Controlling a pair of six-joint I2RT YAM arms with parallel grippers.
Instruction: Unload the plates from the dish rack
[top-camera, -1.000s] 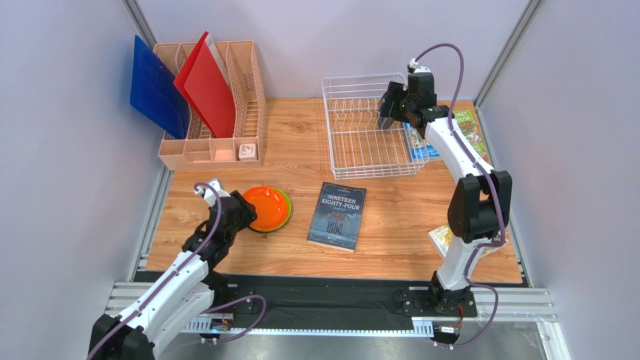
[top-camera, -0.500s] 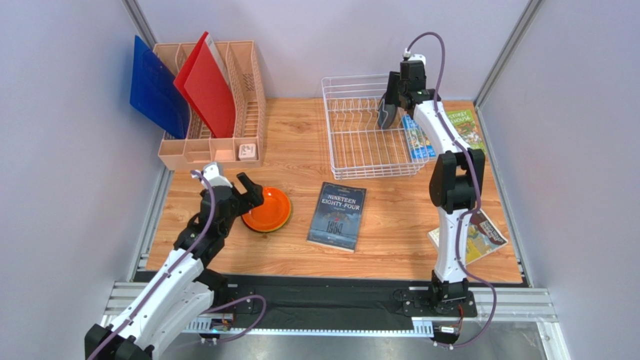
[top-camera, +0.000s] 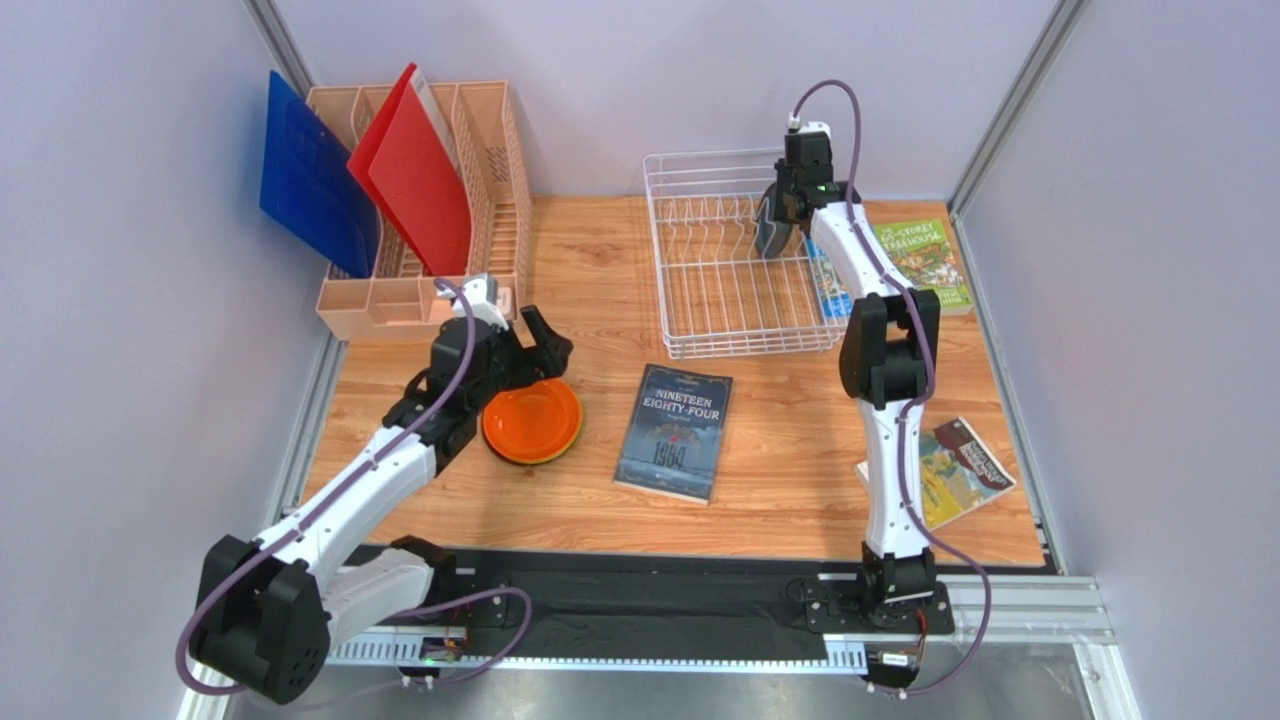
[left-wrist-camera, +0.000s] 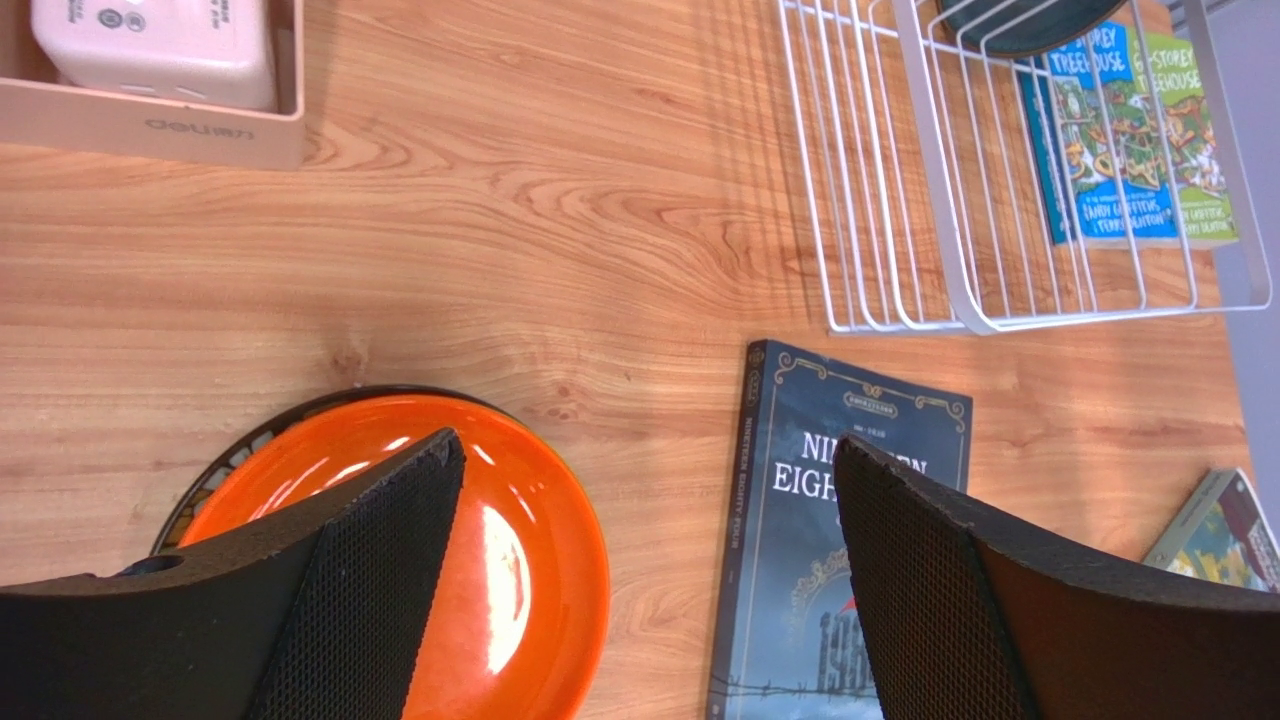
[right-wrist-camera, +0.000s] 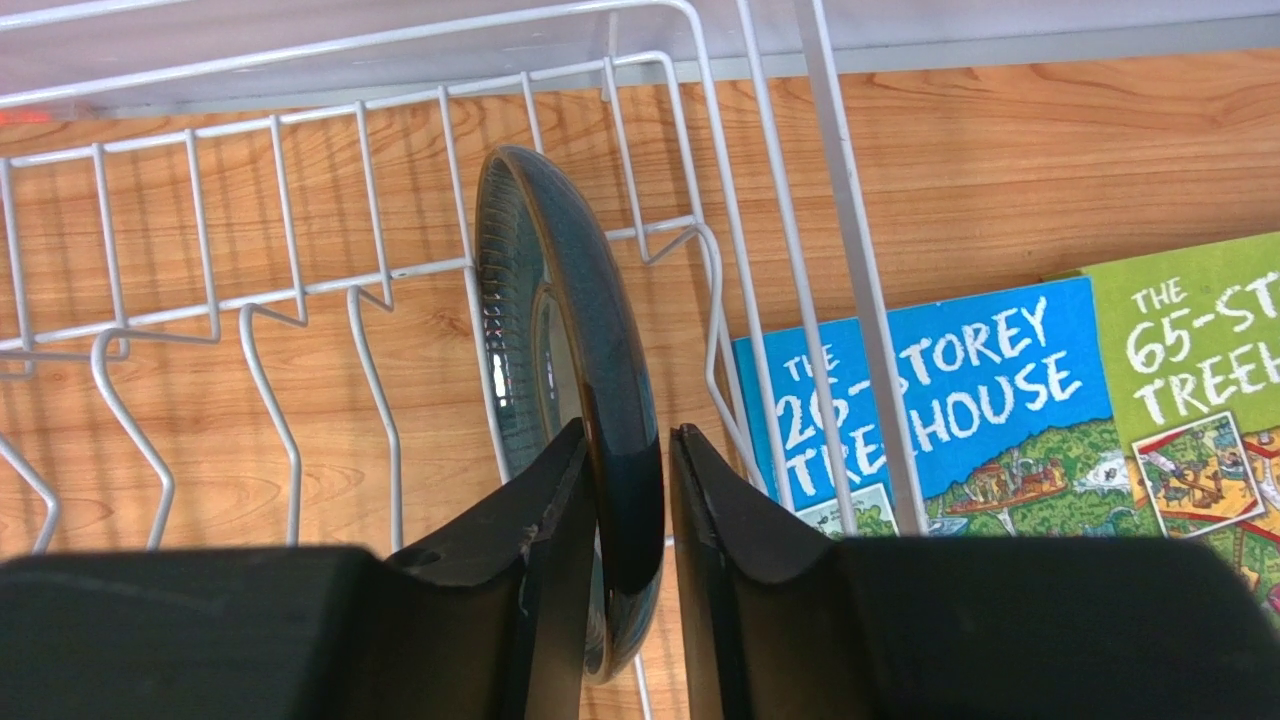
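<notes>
On my feed the dark cover mid-table reads "NINETEEN EIGHTY-FOUR" (top-camera: 673, 432). Just beside the dish rack (top-camera: 718, 294) lie a blue book (right-wrist-camera: 962, 405) reading "THE 26-STOREY TREEHOUSE" and a green book (right-wrist-camera: 1187, 375), of which I can read only "THE 65-ST… TREEH".

The teal-grey plate (right-wrist-camera: 579, 300) stands on edge between the prongs at the rack's far right corner. Its rim faces the right wrist camera and its faces look left and right. My right gripper (right-wrist-camera: 631, 450) is closing, with a finger beside each face.

The orange plate (left-wrist-camera: 511, 555) lies flat on the table left of the novel (a darker rim peeks from under it). My left gripper (left-wrist-camera: 646, 450) hangs over it, spread wide and holding nothing.
</notes>
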